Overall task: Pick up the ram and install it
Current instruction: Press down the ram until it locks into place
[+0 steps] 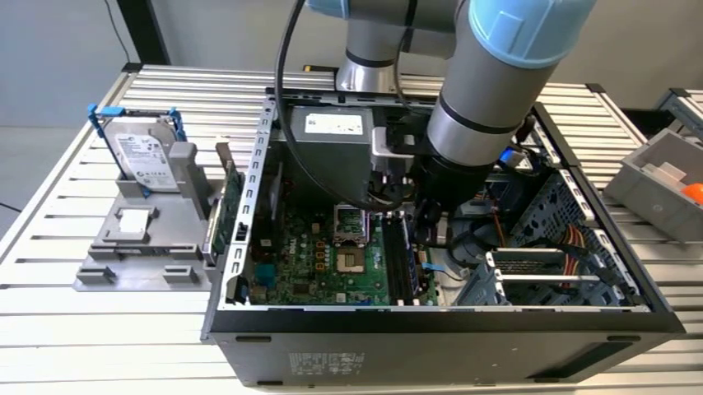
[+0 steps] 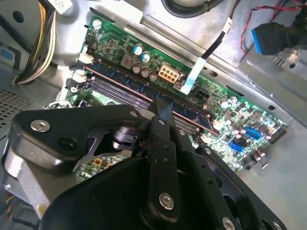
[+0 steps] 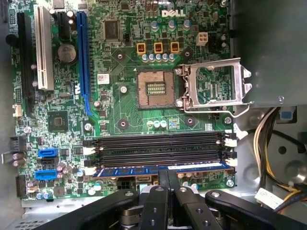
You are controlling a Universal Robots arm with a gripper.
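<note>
Gripper [image 3: 168, 184] fingers clamped on the ram [image 3: 160, 169], low centre of the first wrist view, sitting in the slot nearest the motherboard [image 3: 120, 100] edge. Best practice, I judge: press straight down, stick square, until both latches close.

The ram [image 3: 160, 169] is a long, thin, blue-green circuit-board stick carrying dark chips. In both wrist views it stands on edge in a memory slot [image 2: 144, 93], parallel to and just beside the empty black slots [image 3: 158, 148], at the motherboard [image 3: 124, 110] edge nearest the pincer [image 3: 167, 191].
</note>
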